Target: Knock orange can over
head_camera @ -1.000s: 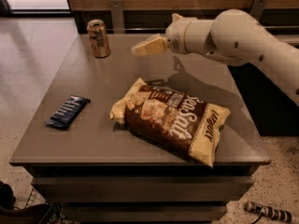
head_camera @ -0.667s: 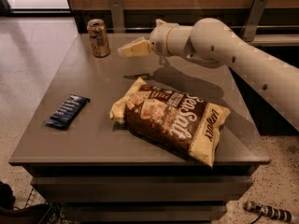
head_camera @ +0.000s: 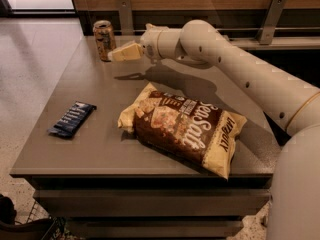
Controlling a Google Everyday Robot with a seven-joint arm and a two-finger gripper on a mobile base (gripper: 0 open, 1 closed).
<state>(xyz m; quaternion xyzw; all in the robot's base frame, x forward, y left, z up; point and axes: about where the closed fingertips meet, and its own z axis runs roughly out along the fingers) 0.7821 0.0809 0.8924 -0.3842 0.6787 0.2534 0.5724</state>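
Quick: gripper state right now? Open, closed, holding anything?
Gripper: open or closed cannot be told; it hangs low over the table, right beside the upright orange can; contact unclear.

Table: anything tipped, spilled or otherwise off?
Nothing stands out. The orange can stands upright at the far left corner of the table, with the gripper close by its lower side; contact cannot be confirmed. The chip bag lies flat mid-table, unspilled, and the blue packet lies near the left edge.
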